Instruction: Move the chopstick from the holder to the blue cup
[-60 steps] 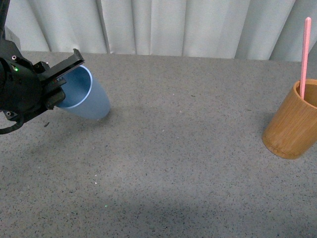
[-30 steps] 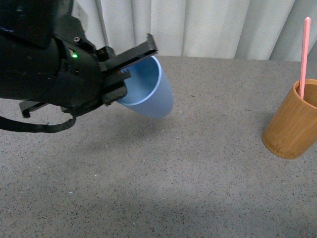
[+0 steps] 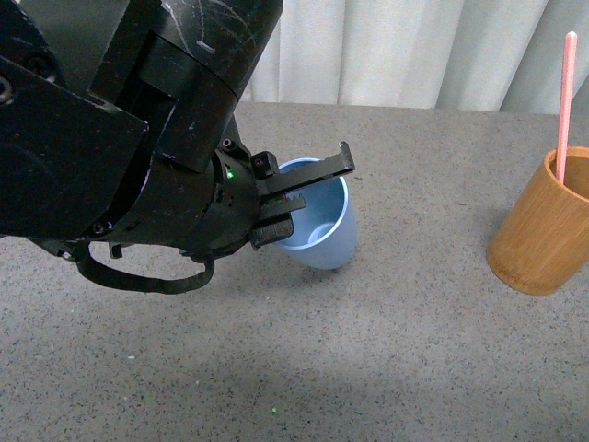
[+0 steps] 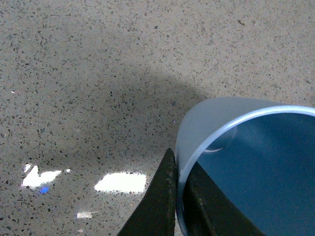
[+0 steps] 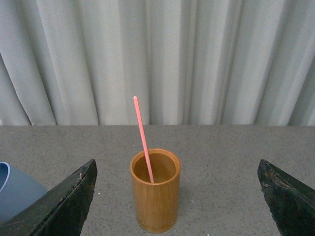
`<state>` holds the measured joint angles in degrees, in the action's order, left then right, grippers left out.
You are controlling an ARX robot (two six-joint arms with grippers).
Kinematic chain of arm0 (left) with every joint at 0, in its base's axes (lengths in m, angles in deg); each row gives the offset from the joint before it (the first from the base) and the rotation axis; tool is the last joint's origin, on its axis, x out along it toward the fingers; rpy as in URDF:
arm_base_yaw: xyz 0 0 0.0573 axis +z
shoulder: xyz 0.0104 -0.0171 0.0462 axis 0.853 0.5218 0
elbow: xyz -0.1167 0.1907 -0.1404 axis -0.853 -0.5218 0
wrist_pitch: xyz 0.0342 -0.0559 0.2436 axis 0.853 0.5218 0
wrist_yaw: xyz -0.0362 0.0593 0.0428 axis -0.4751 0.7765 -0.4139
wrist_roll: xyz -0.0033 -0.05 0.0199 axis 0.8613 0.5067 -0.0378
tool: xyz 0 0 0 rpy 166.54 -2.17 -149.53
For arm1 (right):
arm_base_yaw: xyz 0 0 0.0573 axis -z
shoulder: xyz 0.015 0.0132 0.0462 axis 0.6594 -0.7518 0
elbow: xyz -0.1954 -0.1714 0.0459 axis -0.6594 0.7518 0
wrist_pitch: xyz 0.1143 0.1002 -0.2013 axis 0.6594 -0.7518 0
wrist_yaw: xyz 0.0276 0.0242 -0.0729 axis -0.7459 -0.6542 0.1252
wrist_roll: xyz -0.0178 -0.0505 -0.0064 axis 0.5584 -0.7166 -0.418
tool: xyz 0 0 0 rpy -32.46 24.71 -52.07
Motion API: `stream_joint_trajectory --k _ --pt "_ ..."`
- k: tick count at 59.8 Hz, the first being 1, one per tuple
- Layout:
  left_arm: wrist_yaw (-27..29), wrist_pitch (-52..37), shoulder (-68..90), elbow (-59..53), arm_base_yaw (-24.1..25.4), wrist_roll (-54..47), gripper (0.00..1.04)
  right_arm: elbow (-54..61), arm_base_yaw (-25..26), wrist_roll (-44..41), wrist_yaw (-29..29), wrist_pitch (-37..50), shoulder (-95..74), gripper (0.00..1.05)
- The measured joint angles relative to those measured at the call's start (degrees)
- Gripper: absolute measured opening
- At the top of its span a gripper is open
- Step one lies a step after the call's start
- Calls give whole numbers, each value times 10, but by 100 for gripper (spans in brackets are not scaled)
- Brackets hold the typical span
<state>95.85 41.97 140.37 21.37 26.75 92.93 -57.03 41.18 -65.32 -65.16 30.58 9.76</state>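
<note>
Left gripper (image 3: pixel 322 184) tight on blue cup (image 3: pixel 328 245) rim, holder (image 3: pixel 543 232) well apart rightward.

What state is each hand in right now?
Left hand: closed on the rim of the cup.
Right hand: open, holding nothing.

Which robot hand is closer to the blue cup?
Left. The left gripper is clamped on the rim of the blue cup. The right gripper is open, apart from it, facing the holder.
</note>
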Motion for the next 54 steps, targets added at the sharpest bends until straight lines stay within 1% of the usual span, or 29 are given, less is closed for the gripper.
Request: stream_joint_trajectory --k 24,54 --pt "-2 14 16 17 -40 5 4 0 0 0 0 0 0 95" --pt "17 28 19 24 -42 -1 4 0 0 0 0 0 0 95"
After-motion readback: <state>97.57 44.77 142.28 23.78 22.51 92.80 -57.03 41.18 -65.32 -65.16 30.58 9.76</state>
